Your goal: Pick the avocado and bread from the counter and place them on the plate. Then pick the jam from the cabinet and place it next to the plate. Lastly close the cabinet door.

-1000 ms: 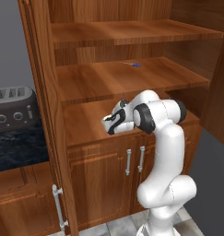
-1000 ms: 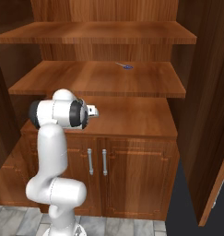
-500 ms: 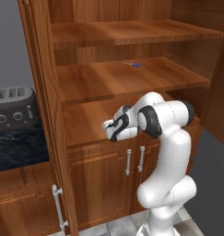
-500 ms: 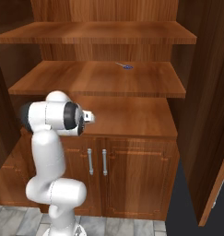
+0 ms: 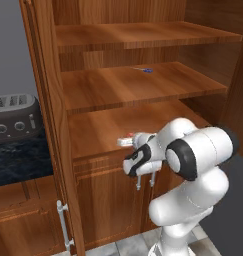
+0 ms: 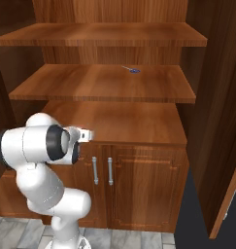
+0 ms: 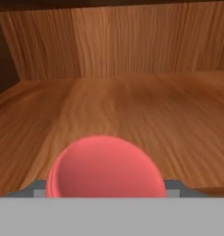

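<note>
Since a second ago the arm has drawn back and sunk a little. The gripper now sits over the front edge of the lowest open shelf of the cabinet.

Hand view: the jam shows as a round pink-red top right in front of the hand, between the two grey fingertips, which flank it on either side. We read the jaws as closed on this wide jar, spread well apart.

Bare wooden shelf floor and the cabinet's back wall lie beyond the jam. A small blue thing lies on the shelf above, farther in than the hand.
</note>
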Available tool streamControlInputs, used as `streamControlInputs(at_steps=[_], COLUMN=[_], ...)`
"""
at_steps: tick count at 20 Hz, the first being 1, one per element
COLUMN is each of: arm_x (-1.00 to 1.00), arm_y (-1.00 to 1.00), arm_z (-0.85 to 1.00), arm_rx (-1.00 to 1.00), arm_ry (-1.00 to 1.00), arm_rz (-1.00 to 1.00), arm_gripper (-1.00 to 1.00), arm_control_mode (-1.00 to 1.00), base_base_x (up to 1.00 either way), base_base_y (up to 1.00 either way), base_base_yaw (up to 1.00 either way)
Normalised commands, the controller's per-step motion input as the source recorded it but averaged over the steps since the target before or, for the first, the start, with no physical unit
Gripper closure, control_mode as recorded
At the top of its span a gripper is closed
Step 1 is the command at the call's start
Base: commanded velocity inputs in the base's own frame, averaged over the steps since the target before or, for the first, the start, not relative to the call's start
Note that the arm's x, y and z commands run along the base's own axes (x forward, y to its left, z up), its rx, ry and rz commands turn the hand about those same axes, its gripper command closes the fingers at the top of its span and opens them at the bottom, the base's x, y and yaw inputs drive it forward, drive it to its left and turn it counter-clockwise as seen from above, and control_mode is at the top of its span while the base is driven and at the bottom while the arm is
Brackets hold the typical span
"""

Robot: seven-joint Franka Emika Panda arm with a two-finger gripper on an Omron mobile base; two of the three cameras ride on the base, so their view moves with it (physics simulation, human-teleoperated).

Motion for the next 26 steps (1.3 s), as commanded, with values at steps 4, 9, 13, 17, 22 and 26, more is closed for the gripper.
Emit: streamControlInputs(at_steps=[4, 9, 13, 17, 22, 26], arm_x=[-1.0, -1.0, -1.0, -1.0, -1.0, -0.95], arm_y=[-0.42, -0.44, -0.35, -0.32, -0.24, -0.17], arm_z=[1.0, 0.99, 0.73, 0.14, 0.0, 0.0], arm_rx=[0.01, 0.0, 0.0, -0.01, -0.07, -0.05], arm_ry=[-0.27, -0.12, 0.06, 0.28, 0.44, 0.42], arm_rz=[-0.05, -0.05, -0.1, -0.11, -0.12, -0.09], arm_gripper=[1.0, 1.0, 1.0, 1.0, 1.0, 1.0], arm_control_mode=[-1.0, -1.0, -1.0, -1.0, -1.0, -1.0], base_base_x=[0.0, 0.0, 0.0, 0.0, 0.0, 0.0], base_base_y=[0.0, 0.0, 0.0, 0.0, 0.0, 0.0], base_base_yaw=[0.0, 0.0, 0.0, 0.0, 0.0, 0.0])
